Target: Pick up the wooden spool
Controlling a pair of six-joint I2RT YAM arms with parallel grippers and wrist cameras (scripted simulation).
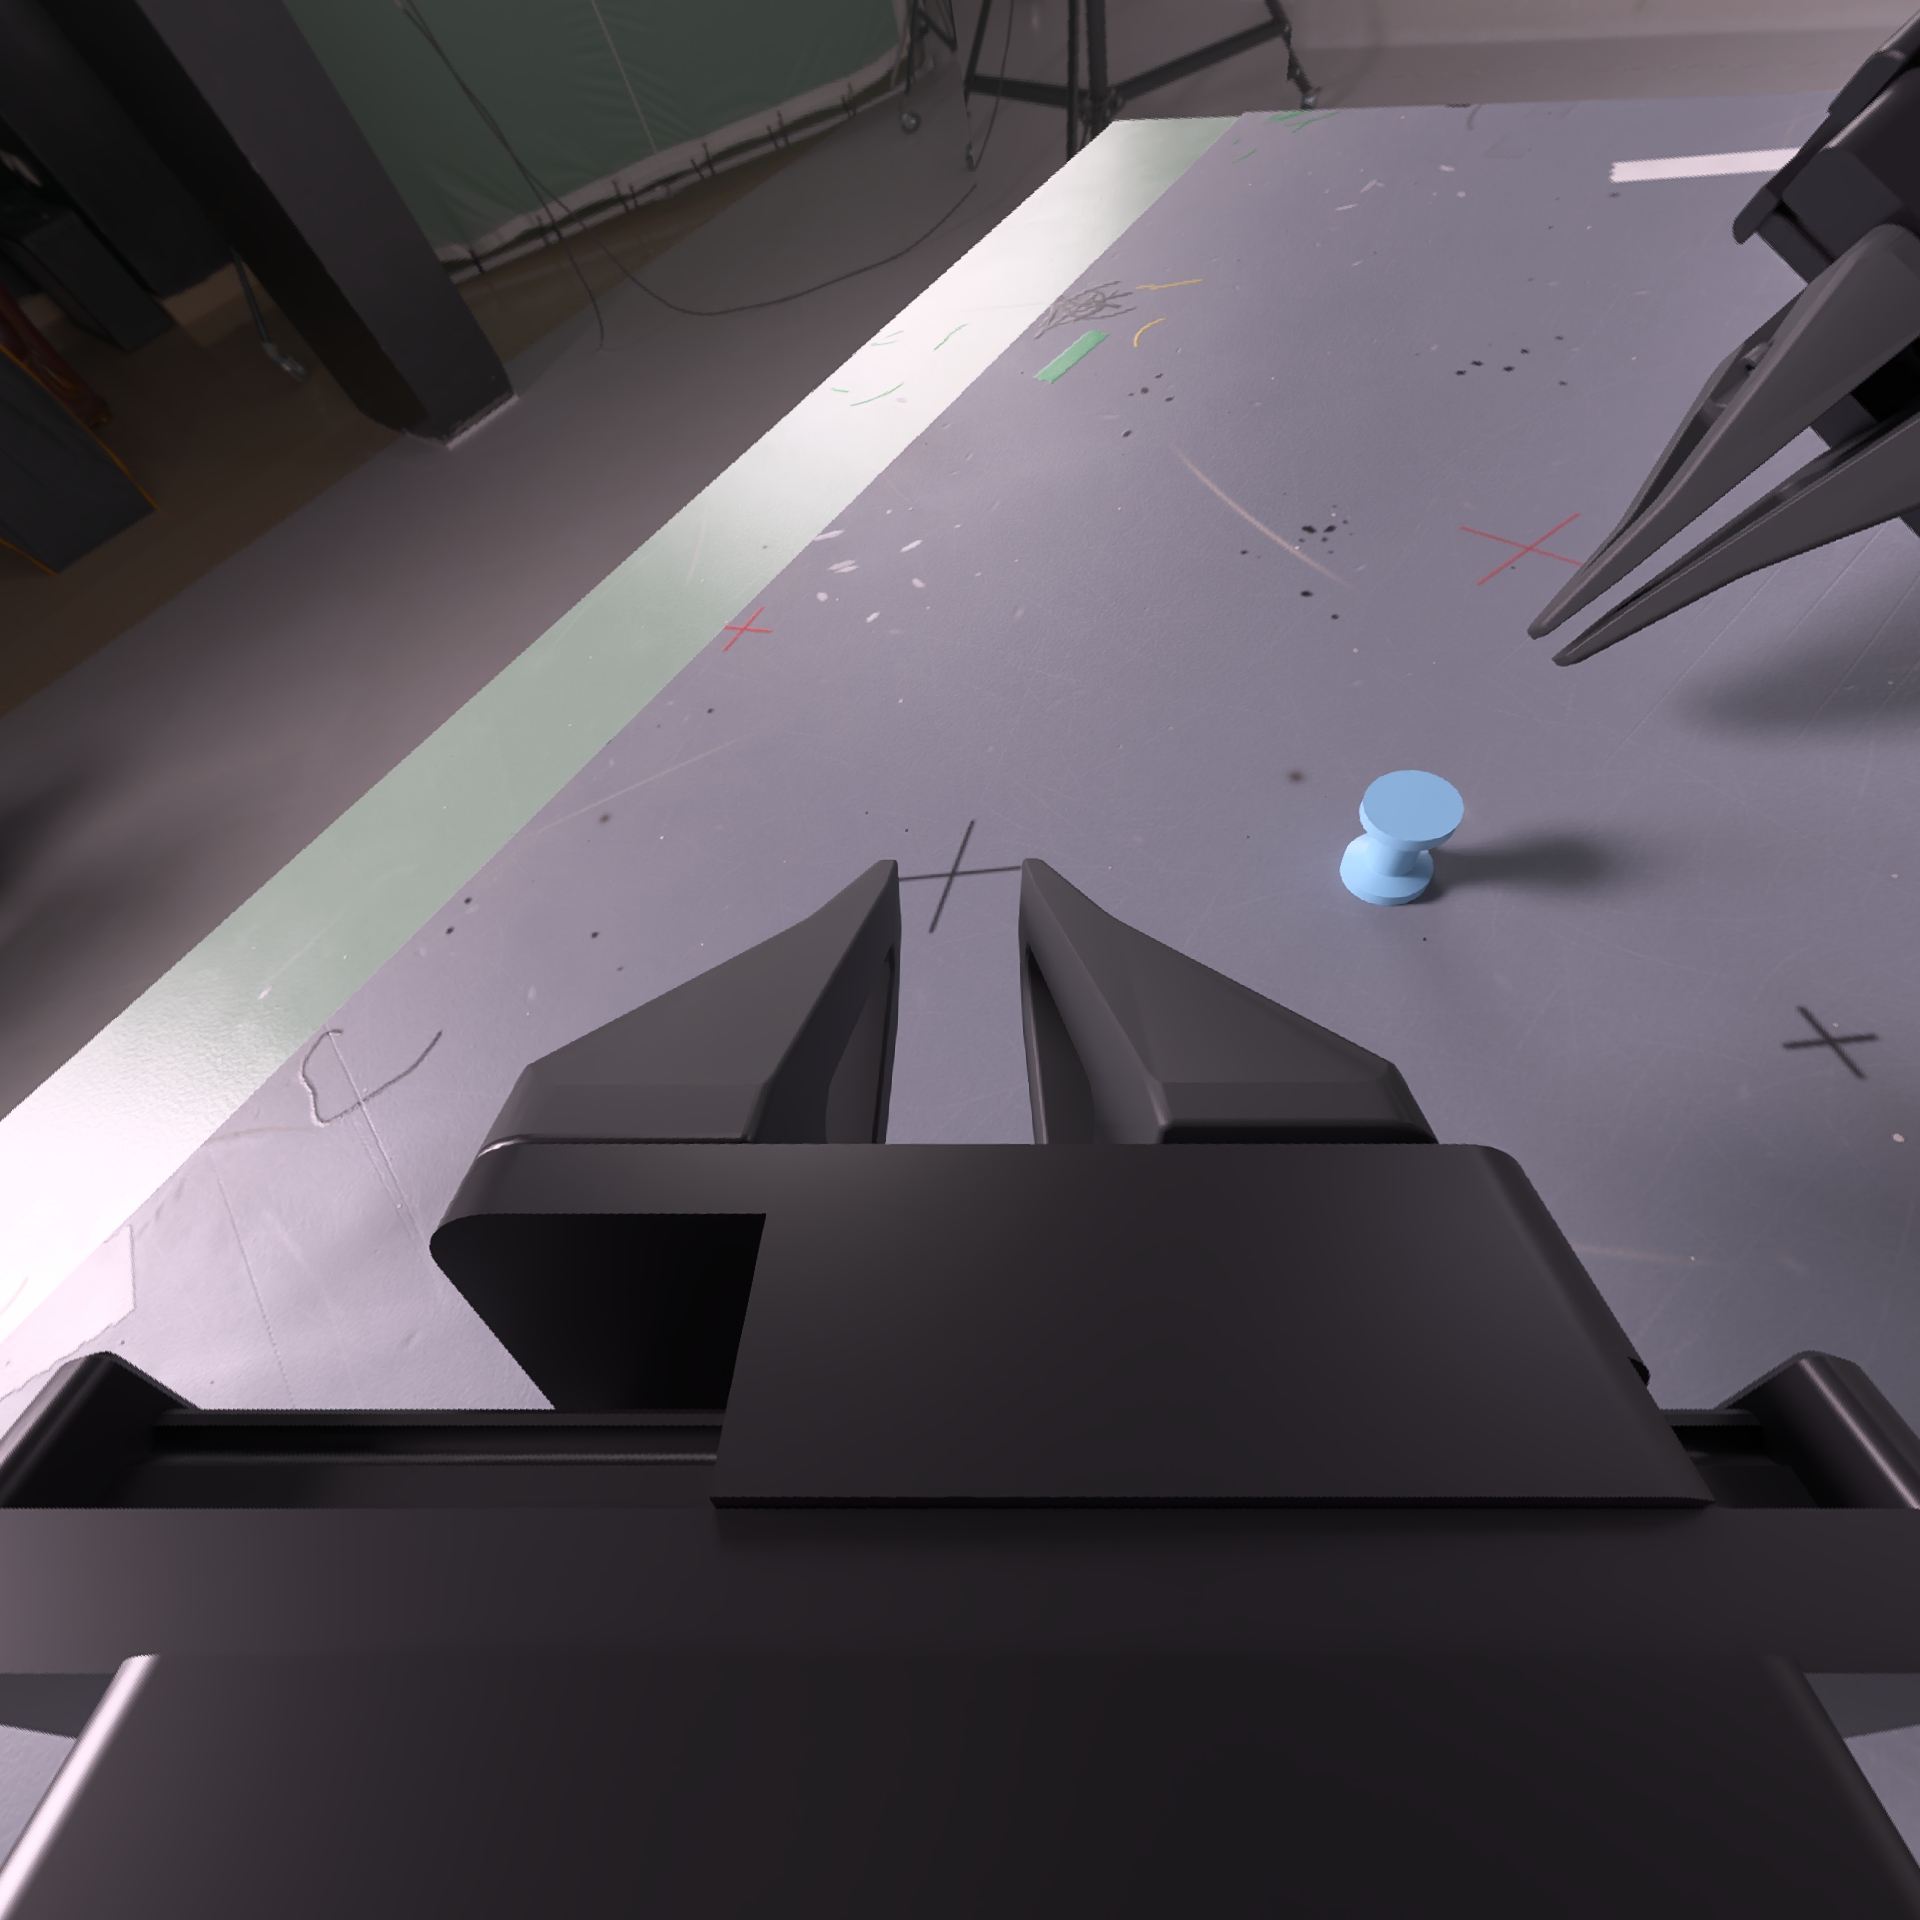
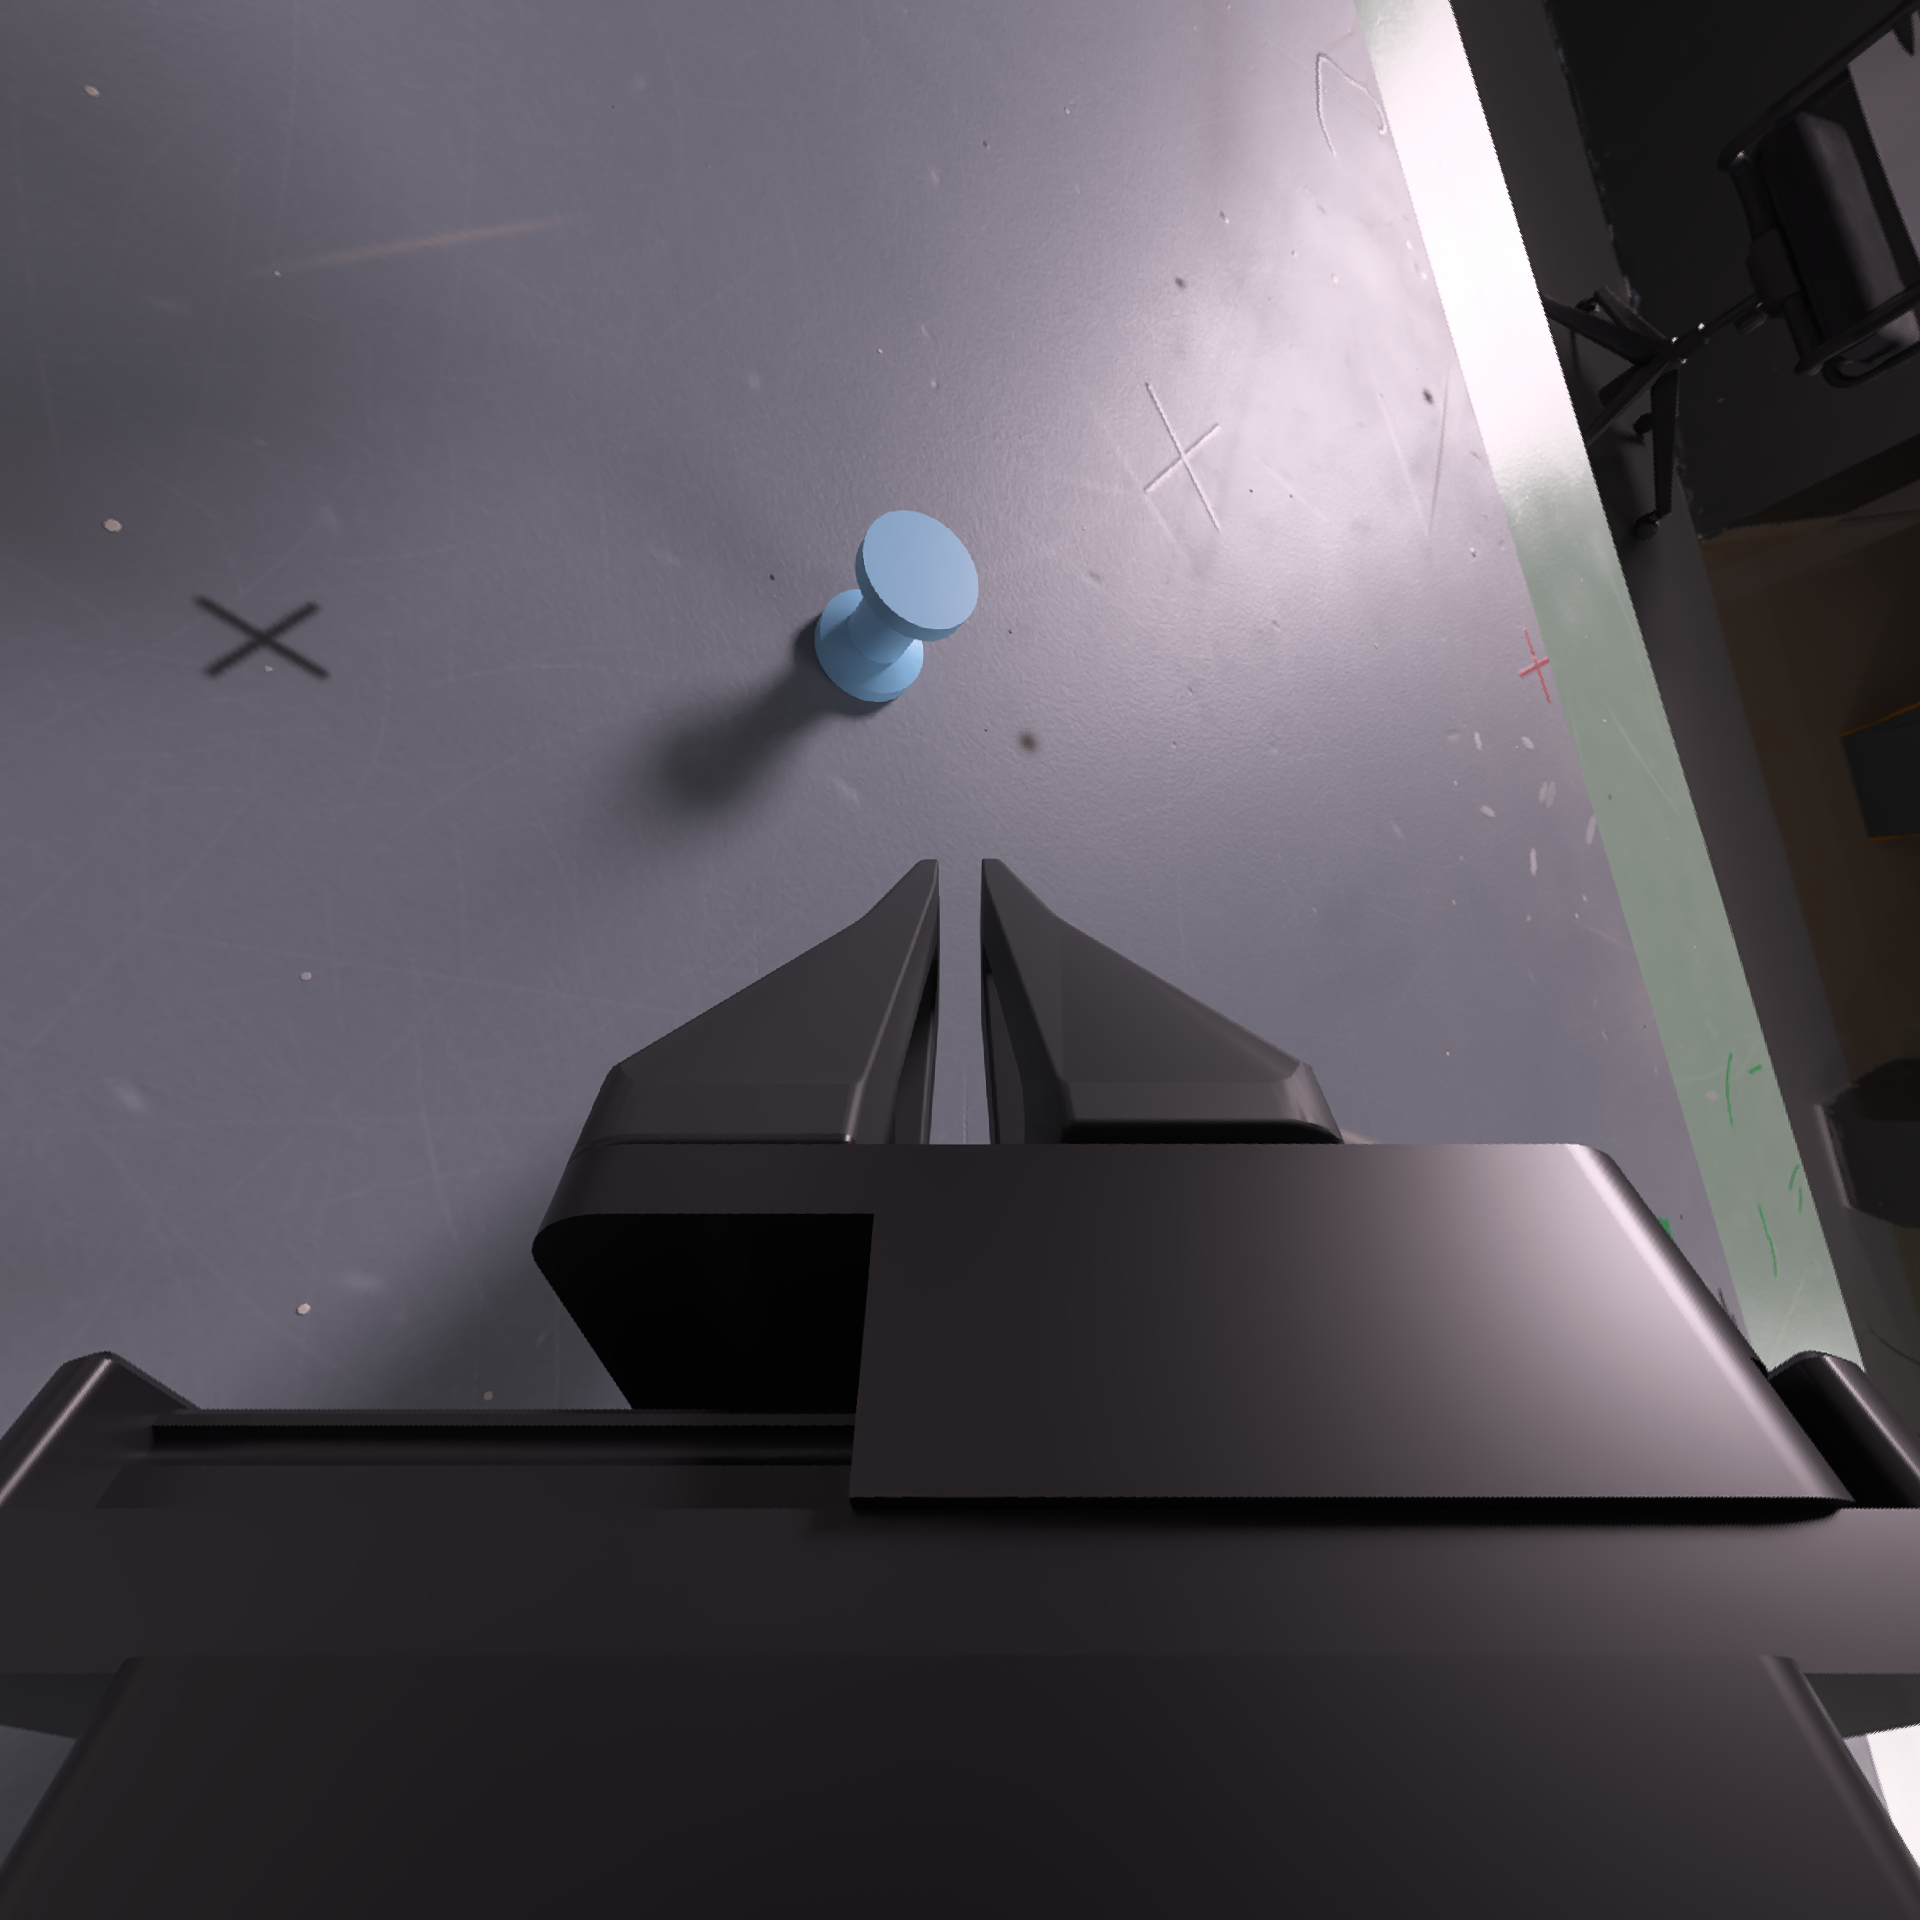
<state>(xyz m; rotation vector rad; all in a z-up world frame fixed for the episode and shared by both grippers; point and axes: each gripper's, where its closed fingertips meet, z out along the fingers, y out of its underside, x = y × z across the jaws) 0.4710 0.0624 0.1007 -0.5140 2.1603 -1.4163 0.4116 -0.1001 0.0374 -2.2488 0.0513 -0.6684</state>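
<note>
The spool (image 1: 1397, 842) is light blue, with two round flanges and a thin waist, and stands upright on the grey table (image 1: 1039, 644). In the left wrist view it is ahead and to the right of my left gripper (image 1: 959, 873), which is empty with a narrow gap between its fingers. In the right wrist view the spool (image 2: 894, 623) stands just ahead and slightly left of my right gripper (image 2: 961, 868), whose fingers are almost together and empty. The right gripper also shows in the left wrist view (image 1: 1548, 644), above the table beyond the spool.
The table has black and red cross marks (image 1: 954, 875) and scuffs. Its pale green far edge (image 1: 582, 717) runs along the left in the left wrist view and along the right in the right wrist view (image 2: 1621, 727). Tripod stands (image 1: 1091, 62) are on the floor beyond.
</note>
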